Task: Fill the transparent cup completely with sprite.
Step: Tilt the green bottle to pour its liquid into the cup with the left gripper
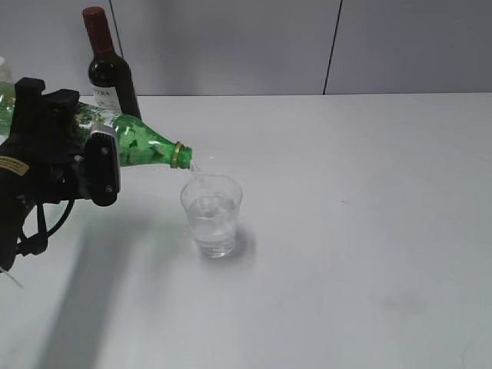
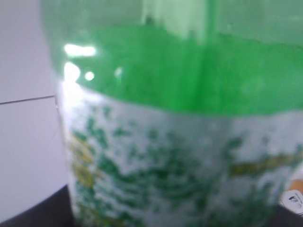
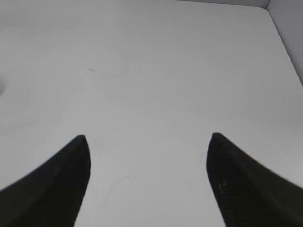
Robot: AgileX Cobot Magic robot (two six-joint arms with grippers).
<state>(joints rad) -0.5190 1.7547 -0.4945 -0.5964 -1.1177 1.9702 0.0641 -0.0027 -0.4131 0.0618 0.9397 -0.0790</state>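
From outside, the left gripper [image 1: 77, 154] clamped the tilted sprite bottle [image 1: 142, 144] pouring into the transparent cup [image 1: 211, 214] mid-table — overtilting risked overflow; its wrist view showed mostly the bottle, while the right gripper [image 3: 147, 156] hung open, empty.

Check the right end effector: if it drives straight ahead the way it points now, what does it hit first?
Probably nothing but the table. The right end effector is open, and between and beyond its fingers the right wrist view shows only bare white tabletop to the far edge. Depth is unclear, so it likely meets the surface itself.
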